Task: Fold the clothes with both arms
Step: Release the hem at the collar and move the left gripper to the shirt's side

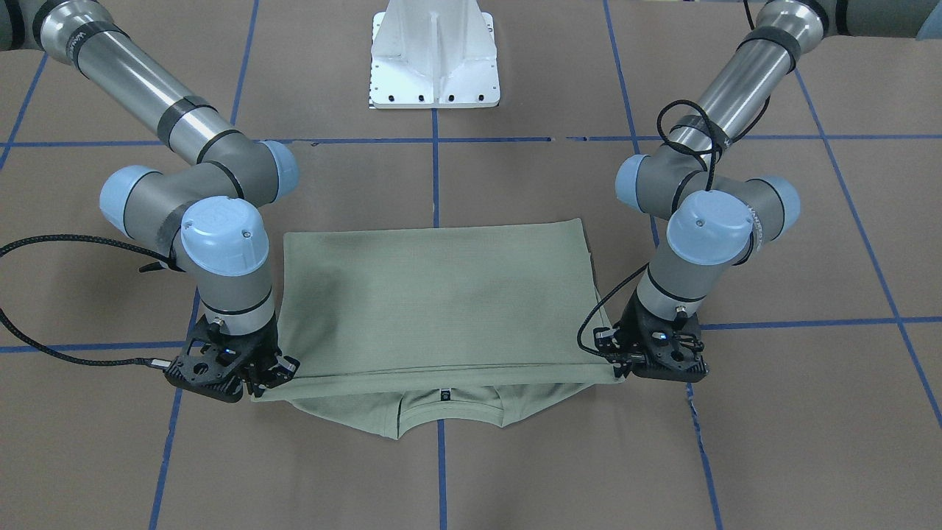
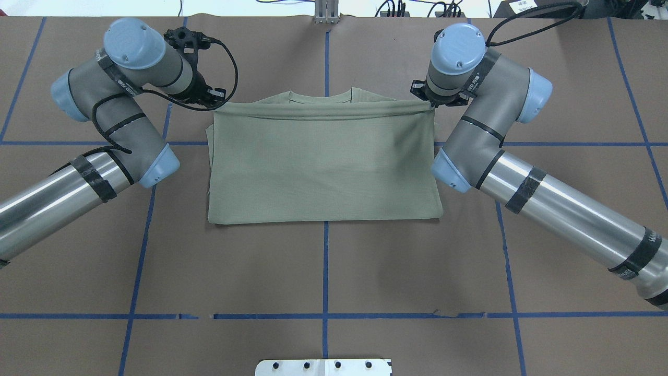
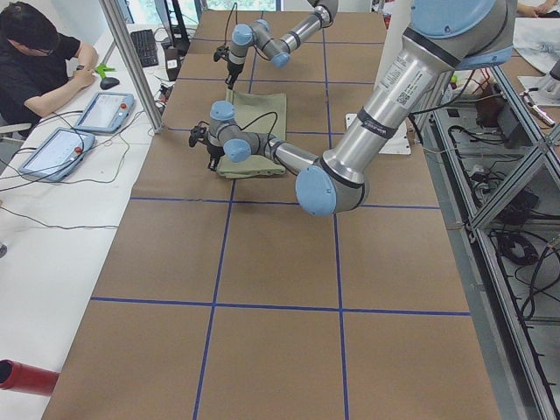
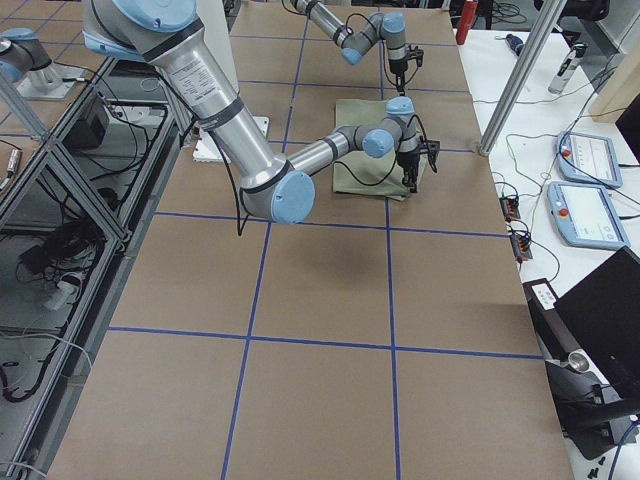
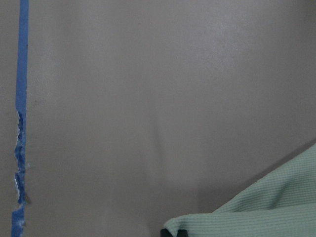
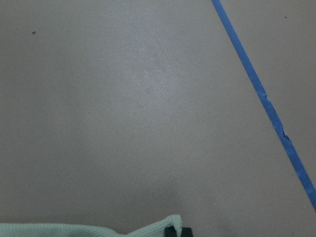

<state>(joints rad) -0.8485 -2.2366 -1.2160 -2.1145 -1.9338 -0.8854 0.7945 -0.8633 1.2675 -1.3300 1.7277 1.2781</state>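
- Brown paper covers the table [image 1: 773, 456], which is marked into large squares by blue tape lines [image 1: 441, 471].
- At the middle of the table, a sage-green knit shirt [image 2: 323, 162] is laid doubled over. Its lower half is spread across the chest, and the edge is stopped just short of the round collar [image 1: 401, 423].
- The collar is left uncovered, with a small black neck label [image 1: 445, 395] showing.
- One corner of the upper layer is pinched by the left gripper [image 1: 617, 368], whose jaws are drawn together on the cloth, low over the paper.
- The opposite corner is gripped the same way by the right gripper [image 1: 276, 372].
- The edge is held stretched in a straight line between the two corners. This is judged to be so that the layer can be set down flat and square.
- Behind the shirt, a white base pedestal [image 1: 436, 55] is bolted to the table.
- Beside the table's far side, a seated person [image 3: 35, 61] is seen at a white bench with two handheld control tablets [image 3: 103, 109]. Metal framing and cables are seen behind the robot.
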